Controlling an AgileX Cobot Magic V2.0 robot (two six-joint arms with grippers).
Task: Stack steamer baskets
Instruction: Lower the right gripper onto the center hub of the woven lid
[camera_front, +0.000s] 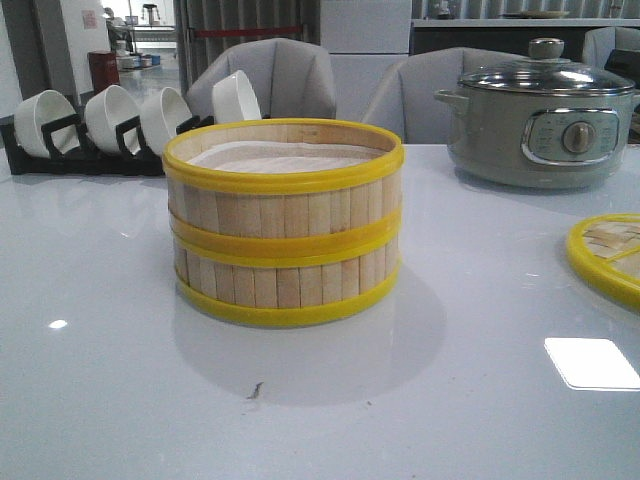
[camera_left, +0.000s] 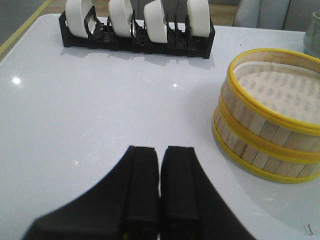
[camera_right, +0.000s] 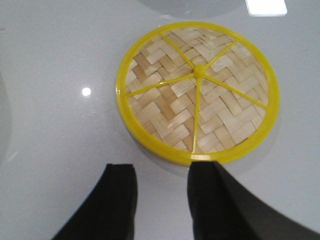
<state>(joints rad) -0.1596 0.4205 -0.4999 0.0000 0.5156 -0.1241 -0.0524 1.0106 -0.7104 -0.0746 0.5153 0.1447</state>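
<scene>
Steamer baskets (camera_front: 283, 225) stand stacked, one on the other, mid-bench (camera_front: 120, 350); we see a whitish liner (camera_front: 285, 157) in the top one. Behind them a black rack (camera_front: 80, 155) holds four white bowls (camera_front: 110, 118) on edge, and a lidded pot (camera_front: 543, 125) stands far right. Our left tool (camera_left: 159, 187) is closed on nothing. Our right tool (camera_right: 159, 192) gapes, empty, beside a woven lid (camera_right: 196, 91).

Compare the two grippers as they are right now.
The left gripper has its fingers pressed together, while the right gripper has a clear gap between its fingers. The left sits beside the stacked steamer baskets; the right hangs just short of the woven lid. Both are black and hold nothing.
</scene>
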